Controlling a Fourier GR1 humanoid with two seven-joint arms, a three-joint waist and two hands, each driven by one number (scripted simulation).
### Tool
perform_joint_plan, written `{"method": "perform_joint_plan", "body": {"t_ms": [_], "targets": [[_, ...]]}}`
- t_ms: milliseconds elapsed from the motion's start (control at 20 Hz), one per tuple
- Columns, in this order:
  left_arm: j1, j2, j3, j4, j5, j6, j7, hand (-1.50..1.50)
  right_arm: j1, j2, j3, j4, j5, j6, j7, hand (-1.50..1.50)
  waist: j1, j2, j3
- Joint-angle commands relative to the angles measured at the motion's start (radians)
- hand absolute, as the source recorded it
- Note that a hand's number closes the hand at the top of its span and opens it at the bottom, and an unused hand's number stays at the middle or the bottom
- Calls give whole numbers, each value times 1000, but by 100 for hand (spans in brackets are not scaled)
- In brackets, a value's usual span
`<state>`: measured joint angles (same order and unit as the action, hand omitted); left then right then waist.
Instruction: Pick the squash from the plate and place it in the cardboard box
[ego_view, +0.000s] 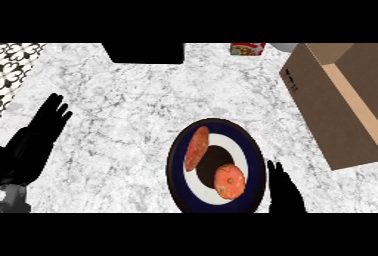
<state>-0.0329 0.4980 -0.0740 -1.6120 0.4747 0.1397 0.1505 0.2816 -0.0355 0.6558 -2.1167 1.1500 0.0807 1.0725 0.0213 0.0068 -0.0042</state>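
Note:
A dark blue and white plate (252, 150) lies on the marble counter at lower centre. Two orange-red pieces rest on it: a long flat one (197, 148) at its left and a round squash (229, 181) toward its lower right. The cardboard box (336, 100) stands open at the right edge, tilted in the view. My right hand (284, 192) rises from the lower edge just right of the plate, fingers straight, holding nothing. My left hand (40, 135) rests open at the far left, fingers up.
A black rectangular object (144, 52) sits at the counter's back edge. A red and white packet (247, 48) and a grey rounded object (284, 47) lie at the back right. A patterned tile strip (15, 65) borders the counter's left.

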Motion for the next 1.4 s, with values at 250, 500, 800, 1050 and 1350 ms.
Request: {"method": "perform_joint_plan", "body": {"t_ms": [250, 500, 800, 1050, 1350], "targets": [[-5, -31, 11, -13, -19, 21, 33, 0, -209, 34, 46, 47, -100, 153, 321, -150, -12, -5, 3], [-33, -41, 36, 66, -24, -31, -7, 0, -253, 35, 18, 155, -130, 81, 279, -150, -20, -4, 3], [-1, -65, 30, -25, -67, 13, 50, 0, -330, 35, 14, 178, -122, 57, 270, -150, -17, -7, 4], [68, -41, 78, -55, -35, -52, 31, 0, -329, 35, -21, 229, -109, 101, 235, -150, -12, -8, 4], [13, -96, 50, 3, -74, -27, 31, 0, -371, 35, 39, 322, -132, 11, 303, -150, -16, -5, 4]]}}
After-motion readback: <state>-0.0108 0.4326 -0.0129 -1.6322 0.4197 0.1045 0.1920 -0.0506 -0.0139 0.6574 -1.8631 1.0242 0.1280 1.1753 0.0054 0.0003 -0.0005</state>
